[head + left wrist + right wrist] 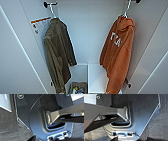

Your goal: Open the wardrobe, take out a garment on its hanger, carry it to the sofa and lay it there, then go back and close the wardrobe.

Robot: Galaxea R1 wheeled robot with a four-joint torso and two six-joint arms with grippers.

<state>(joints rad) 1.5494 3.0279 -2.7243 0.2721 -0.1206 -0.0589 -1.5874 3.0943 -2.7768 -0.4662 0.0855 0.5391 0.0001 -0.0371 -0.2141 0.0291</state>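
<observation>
Tall white wardrobe [15,62] standing open, left door panel slanting along left edge. Olive-green fleece jacket [58,53] hanging from thin white hanger on dark peg, just beside orange-and-white paper label [40,25] on inner wall. Bare white back wall showing between two garments, giving open room in middle. Small box of mixed items [78,88] sitting low at bottom edge. Orange hooded sweatshirt with white lettering [116,55] hanging on thin white hanger with curved hook [127,8] near right wall, well apart from jacket. Finger state of both grippers: cannot tell.
</observation>
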